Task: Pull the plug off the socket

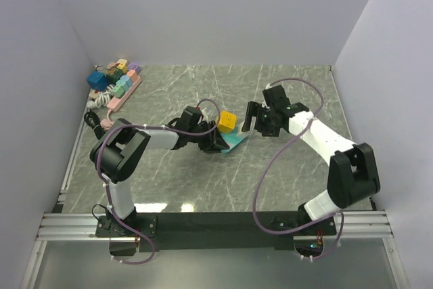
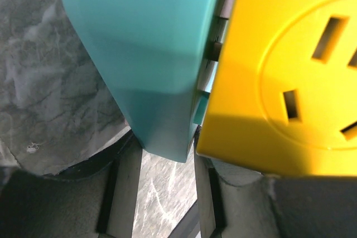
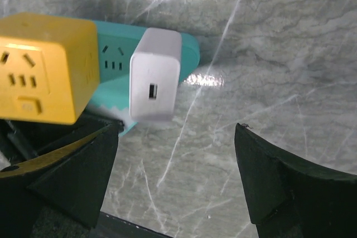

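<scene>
Teal socket [image 1: 235, 141] lies mid-worktop [image 1: 196, 187], with a yellow cube [image 1: 227, 121] and, beside it, a white plug [image 3: 155, 76] seated in its face. Left gripper [image 2: 167, 193]: jaws closed narrowly on the socket's end. Right gripper [image 3: 175, 132]: jaws gape wide, near the plug and clear of it.

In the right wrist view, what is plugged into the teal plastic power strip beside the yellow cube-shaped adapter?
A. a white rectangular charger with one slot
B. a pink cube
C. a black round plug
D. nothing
A: a white rectangular charger with a single slot in its face stands in the teal plastic power strip, right beside the yellow cube-shaped adapter.
</scene>
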Available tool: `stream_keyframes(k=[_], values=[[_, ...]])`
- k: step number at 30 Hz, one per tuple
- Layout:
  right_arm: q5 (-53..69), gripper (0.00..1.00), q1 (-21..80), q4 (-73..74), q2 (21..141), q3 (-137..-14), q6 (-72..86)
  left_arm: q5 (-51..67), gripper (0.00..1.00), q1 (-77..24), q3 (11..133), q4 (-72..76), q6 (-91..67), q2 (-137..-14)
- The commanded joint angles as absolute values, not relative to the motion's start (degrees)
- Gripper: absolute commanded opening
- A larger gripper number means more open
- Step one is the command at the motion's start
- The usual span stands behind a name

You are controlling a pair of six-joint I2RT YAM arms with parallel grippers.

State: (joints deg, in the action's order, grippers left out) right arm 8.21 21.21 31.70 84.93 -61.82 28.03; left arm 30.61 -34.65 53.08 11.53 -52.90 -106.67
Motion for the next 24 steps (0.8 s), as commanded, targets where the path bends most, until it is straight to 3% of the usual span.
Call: stream_keyframes(k=[1,10,15,20,21,22,23,24], values=[[6.77,0.9,22.67,28.66,87.18,-65.56,29.26,29.71,0.01,-35.68,54.05,7.82,-51.94,-105.47],[7.91,0.82,23.64,24.7,95.0,-67.59,31.55,30.06,0.01,-36.82,55.37,7.47,-52.21,-105.03],[8.52,0.5,23.64,23.38,98.87,-68.64,31.73,29.8,0.01,-37.0,56.07,6.94,-51.94,-104.77],[11.07,0.37,23.56,22.68,100.63,-68.2,31.64,29.53,0.01,-37.0,55.72,7.55,-52.03,-104.07],[11.34,0.31,23.55,22.59,100.81,-67.68,31.73,29.27,0.03,-37.0,55.64,7.65,-52.12,-103.98],[11.69,0.16,23.64,22.59,100.9,-67.59,31.73,28.22,0.07,-37.0,55.55,7.56,-52.21,-103.89],[12.3,0.08,23.56,22.33,100.9,-67.33,31.9,27.52,0.11,-37.0,55.46,7.56,-52.38,-103.8],[12.48,0.03,23.64,22.24,100.64,-66.98,32.08,26.73,0.23,-37.0,55.37,7.38,-52.56,-103.45]])
